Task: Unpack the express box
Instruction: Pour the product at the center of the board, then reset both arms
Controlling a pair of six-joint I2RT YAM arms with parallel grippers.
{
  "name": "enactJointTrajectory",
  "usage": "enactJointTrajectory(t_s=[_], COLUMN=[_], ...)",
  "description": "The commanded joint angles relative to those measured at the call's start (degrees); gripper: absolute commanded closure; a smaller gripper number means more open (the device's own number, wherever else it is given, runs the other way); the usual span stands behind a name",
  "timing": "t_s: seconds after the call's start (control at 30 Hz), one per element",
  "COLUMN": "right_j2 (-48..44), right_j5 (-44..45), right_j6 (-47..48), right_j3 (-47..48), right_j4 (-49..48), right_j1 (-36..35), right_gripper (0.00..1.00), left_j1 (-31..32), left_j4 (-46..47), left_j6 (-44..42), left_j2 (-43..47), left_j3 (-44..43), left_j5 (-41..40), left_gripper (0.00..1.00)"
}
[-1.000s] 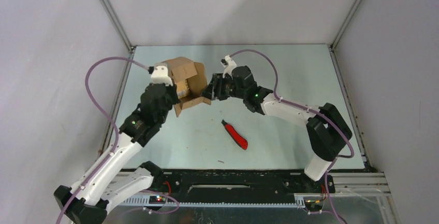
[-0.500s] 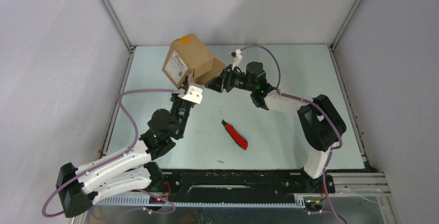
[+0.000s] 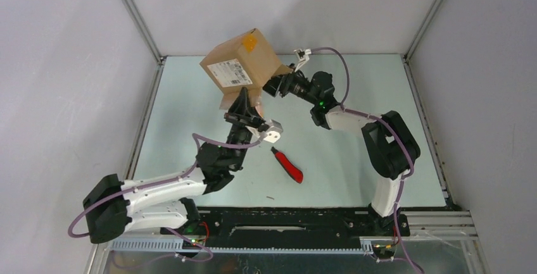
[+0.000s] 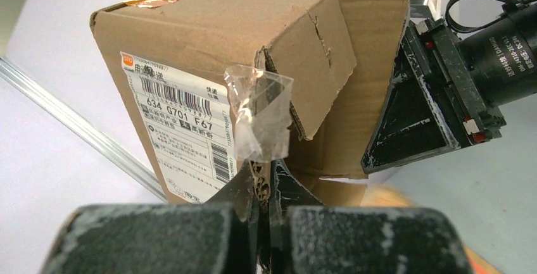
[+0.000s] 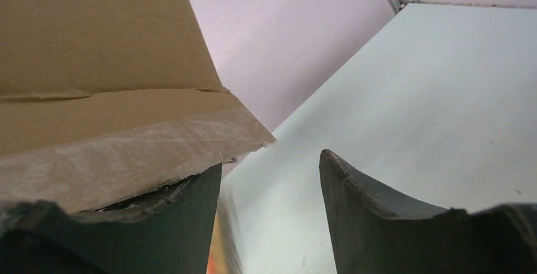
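Express box: aloft over the bench's far-left corner, label outward. Looks light, stiff yet tearable; best taken by a flap edge. Pinched at a lower flap by left pincer; right pincer spread, touching another flap.
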State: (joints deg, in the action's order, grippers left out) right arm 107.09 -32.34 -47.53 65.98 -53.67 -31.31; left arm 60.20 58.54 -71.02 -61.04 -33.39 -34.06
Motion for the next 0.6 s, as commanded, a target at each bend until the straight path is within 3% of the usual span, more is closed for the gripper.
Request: enactJointTrajectory(t_s=[0.0,0.13,0.3,0.43,0.53,0.57], right_j2=[0.2,0.5,-2.6,-5.9,-8.9,-10.5], right_j5=[3.2,1.8,3.8,7.0,8.1,9.4], right_j6=[-0.9,-0.4,4.4,8.0,9.4,10.0], right_j3=[3.7,3.8,2.6,0.6,-1.9,-2.7], right_j4=[-2.2,-0.9,8.1,16.5,20.5,22.5], right_j1=[0.6,0.8,-0.5,-1.7,-2.5,-2.8], right_gripper=[0.39,0.40,0.41,0.41,0.40,0.39], left_j1=[0.3,0.1,-0.1,-1.5,-3.7,-5.3], left_j4=[10.5,11.4,3.0,-16.0,-35.7,-46.2], left_j6=[-8.1,-7.5,6.3,27.2,47.4,55.1], left_j2=[-3.0,-3.8,-0.9,2.8,3.6,3.7], left_j3=[2.0,0.2,-3.3,-9.6,-17.5,-20.2], left_j5=[6.0,5.7,-2.5,-14.3,-21.2,-21.7], left_gripper=[1.00,1.00,1.00,1.00,1.00,1.00])
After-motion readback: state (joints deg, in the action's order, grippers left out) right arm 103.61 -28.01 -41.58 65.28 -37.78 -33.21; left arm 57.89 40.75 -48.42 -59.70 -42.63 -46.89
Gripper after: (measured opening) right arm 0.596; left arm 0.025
